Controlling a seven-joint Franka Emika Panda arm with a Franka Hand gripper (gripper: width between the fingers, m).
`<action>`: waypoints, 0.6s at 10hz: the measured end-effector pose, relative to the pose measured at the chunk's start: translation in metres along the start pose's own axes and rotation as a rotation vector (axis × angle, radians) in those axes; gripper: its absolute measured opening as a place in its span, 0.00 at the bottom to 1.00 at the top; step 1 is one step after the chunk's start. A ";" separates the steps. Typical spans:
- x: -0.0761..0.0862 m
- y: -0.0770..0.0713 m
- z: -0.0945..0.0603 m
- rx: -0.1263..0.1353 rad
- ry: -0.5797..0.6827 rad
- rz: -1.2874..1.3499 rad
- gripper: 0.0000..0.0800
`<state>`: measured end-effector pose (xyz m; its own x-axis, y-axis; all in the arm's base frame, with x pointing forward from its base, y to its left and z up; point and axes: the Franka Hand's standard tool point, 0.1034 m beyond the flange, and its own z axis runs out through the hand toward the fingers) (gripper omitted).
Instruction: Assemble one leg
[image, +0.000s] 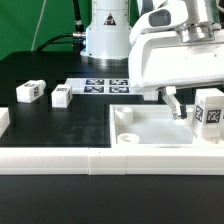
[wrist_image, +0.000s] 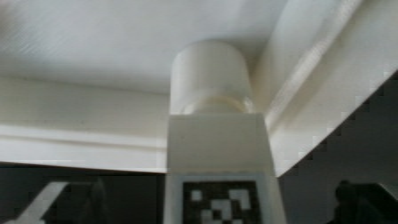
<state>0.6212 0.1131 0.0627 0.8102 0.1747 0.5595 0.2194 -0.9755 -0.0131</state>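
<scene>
A leg (image: 210, 110), a small white block with a black-and-white tag, stands upright at the tray-like part's corner on the exterior view's right. In the wrist view the leg (wrist_image: 221, 150) runs up the middle, its round end against the white tray-like part (wrist_image: 89, 60). My gripper (image: 200, 108) hangs over it. One dark finger (image: 178, 104) shows a small gap beside the leg, and so does the other. In the wrist view the gripper (wrist_image: 214, 205) straddles the leg, with dark fingers standing apart from it on both sides. The jaws look open.
Two more loose legs (image: 28, 92) (image: 62, 96) lie on the black table at the exterior view's left. The marker board (image: 105, 85) lies behind the tray-like part (image: 150, 140). A white rail (image: 90, 160) runs along the front. Another white part (image: 3, 120) sits at the left edge.
</scene>
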 end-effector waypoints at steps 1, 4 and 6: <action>0.000 0.000 0.000 0.000 0.000 0.000 0.81; 0.000 0.000 0.000 0.001 -0.002 0.000 0.81; 0.018 -0.004 -0.016 0.010 -0.024 -0.007 0.81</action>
<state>0.6259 0.1178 0.0862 0.8212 0.1847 0.5400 0.2304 -0.9729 -0.0176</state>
